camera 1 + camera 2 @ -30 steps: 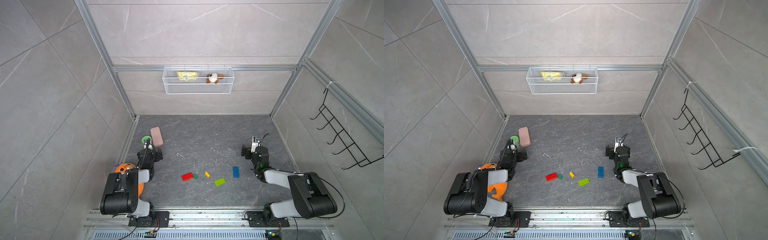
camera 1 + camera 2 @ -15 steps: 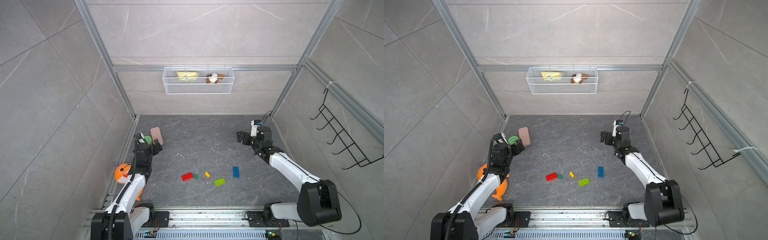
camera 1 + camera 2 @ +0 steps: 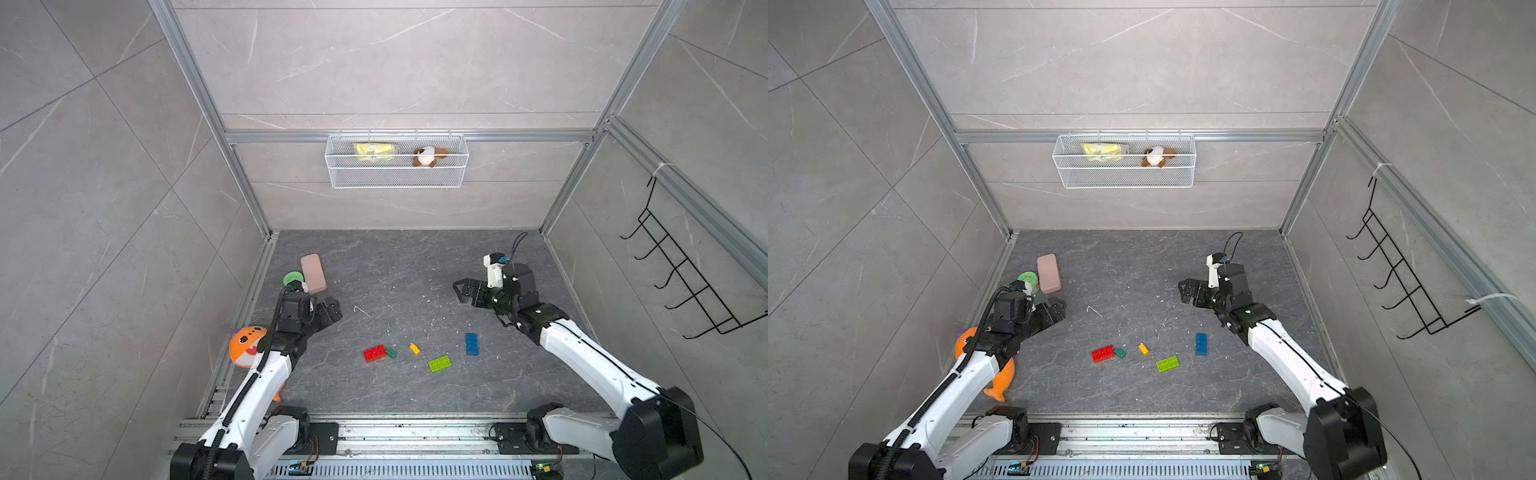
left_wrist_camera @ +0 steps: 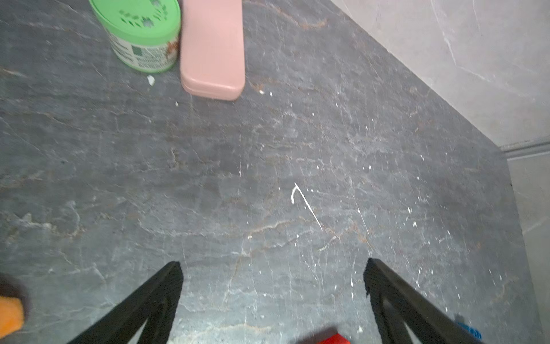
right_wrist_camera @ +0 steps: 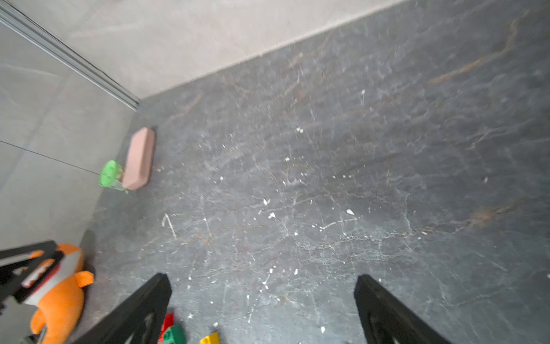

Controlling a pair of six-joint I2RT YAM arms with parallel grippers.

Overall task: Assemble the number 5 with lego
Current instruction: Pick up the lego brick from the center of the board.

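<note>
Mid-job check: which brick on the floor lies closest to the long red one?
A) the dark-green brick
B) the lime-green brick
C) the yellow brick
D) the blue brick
A: in both top views the dark-green brick sits right at the end of the red brick, while the yellow brick, lime-green brick and blue brick lie farther off.

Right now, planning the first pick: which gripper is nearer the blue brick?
Right. The right gripper hangs open close behind the blue brick; the left gripper is far off, past the red brick, near the pink block.
</note>
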